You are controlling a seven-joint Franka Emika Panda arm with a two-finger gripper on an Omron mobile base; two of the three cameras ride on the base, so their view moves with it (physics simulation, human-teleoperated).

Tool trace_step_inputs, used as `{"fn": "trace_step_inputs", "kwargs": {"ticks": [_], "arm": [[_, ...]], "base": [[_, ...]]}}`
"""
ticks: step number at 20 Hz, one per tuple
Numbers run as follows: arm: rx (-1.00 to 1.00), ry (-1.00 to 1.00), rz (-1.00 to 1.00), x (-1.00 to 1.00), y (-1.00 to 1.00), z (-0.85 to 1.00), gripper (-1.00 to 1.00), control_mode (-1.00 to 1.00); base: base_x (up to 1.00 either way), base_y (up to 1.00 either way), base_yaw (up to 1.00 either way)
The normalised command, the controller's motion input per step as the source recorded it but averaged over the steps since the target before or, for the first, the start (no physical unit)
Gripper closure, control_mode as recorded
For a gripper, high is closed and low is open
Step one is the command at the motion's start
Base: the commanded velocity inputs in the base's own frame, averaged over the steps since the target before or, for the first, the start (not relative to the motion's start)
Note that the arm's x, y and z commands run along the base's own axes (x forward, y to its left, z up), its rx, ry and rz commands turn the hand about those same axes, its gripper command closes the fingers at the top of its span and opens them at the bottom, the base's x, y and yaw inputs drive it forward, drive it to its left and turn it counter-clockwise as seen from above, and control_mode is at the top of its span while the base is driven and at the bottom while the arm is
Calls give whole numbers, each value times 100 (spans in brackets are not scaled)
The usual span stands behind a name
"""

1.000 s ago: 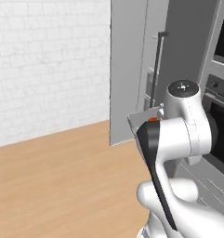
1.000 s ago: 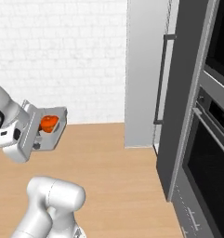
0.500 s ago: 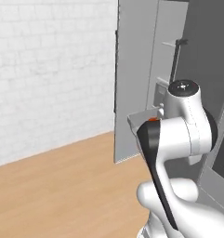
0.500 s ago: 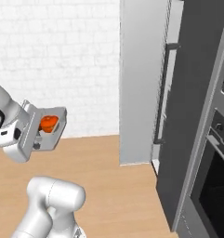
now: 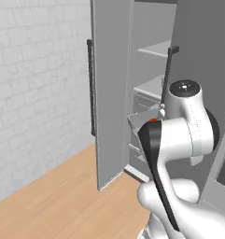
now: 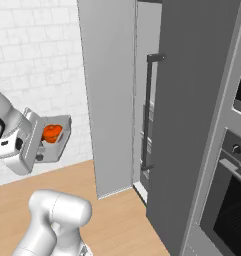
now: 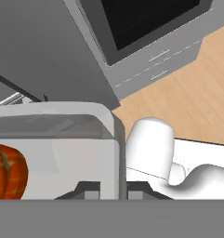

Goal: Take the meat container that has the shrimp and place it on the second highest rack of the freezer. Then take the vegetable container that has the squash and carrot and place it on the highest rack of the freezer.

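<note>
Carrying the squash tray to the freezer

Left base view: the base has swung toward the freezer; its shelves now show, so placing looks near. Right base view: the tray rides tilted in the gripper, shelves hidden behind the door. Hand view: jaws closed on the tray wall; squash cut off.

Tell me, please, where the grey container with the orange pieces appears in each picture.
Left base view: container at centre right, mostly behind the arm.
Right base view: container at middle left, tilted, in the gripper.
Hand view: container at lower left.
Shared landmark: the freezer.
</note>
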Motion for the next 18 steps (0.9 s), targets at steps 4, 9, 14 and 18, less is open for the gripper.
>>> {"fn": "trace_step_inputs", "kwargs": {"ticks": [4, 9, 14, 18], "arm": [[0, 0, 0, 0, 0, 0, 100, 100], [0, 0, 0, 0, 0, 0, 100, 100], [0, 0, 0, 0, 0, 0, 100, 100], [0, 0, 0, 0, 0, 0, 100, 100]], "base": [[65, 61, -64], [49, 58, -74], [56, 64, -72], [67, 74, -68]]}}
